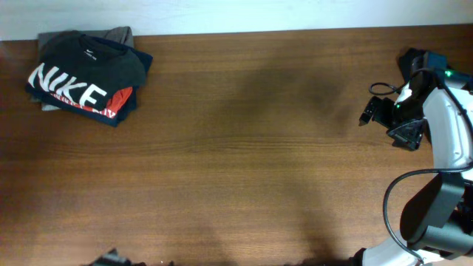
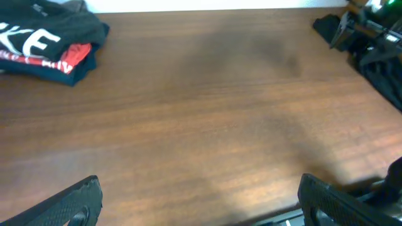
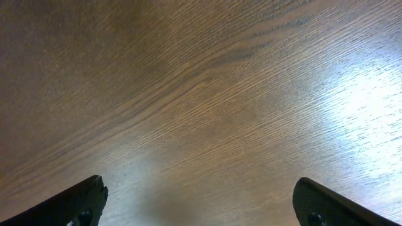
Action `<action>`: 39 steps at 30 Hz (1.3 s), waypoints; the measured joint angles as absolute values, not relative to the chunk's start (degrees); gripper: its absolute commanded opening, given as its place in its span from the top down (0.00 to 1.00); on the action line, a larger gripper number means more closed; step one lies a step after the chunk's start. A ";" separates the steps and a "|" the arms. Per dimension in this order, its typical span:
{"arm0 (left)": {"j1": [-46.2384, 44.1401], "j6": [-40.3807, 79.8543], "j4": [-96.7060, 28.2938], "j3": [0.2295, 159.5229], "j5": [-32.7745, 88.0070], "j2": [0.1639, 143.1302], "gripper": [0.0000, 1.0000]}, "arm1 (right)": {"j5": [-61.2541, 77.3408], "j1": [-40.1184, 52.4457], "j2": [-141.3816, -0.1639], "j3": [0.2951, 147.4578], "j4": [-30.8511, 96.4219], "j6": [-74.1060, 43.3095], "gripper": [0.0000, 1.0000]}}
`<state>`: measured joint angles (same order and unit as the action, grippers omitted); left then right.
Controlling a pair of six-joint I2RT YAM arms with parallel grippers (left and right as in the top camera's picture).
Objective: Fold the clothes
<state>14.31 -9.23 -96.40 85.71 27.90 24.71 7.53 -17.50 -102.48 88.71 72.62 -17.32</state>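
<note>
The clothes (image 1: pixel 85 74) lie in a folded stack at the table's far left corner, a dark T-shirt with white NIKE lettering on top and red and grey fabric showing beneath. The left wrist view shows the clothes (image 2: pixel 47 41) at its upper left, far from my left gripper (image 2: pixel 201 202), which is open over bare wood. At the right side of the table my right gripper (image 1: pixel 386 124) hangs open, and in its own view my right gripper (image 3: pixel 200 204) has only wood grain between its fingers. Neither gripper touches any fabric.
The brown wooden table (image 1: pixel 244 148) stretches between the stack and the right arm (image 1: pixel 443 140). That right arm (image 2: pixel 370 44) also fills the upper right of the left wrist view. Dark parts of the left arm (image 1: pixel 111 258) show at the table's near edge.
</note>
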 measured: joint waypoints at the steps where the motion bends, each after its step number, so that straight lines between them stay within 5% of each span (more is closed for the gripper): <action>1: 14.31 -9.26 -96.62 85.69 27.35 24.08 0.01 | 7.51 -17.50 -102.48 88.71 72.64 -17.30 0.01; 16: 13.47 -4.86 -79.64 79.81 31.55 22.61 0.01 | 7.53 -17.50 -102.48 88.71 72.64 -17.32 0.01; 31: 3.01 9.28 -33.91 33.87 22.39 5.17 0.01 | 7.51 -17.50 -102.48 88.73 72.64 -17.32 0.01; 39: -0.73 9.28 -21.17 18.52 10.46 1.15 0.01 | 7.51 -17.50 -102.48 88.71 72.62 -17.32 0.01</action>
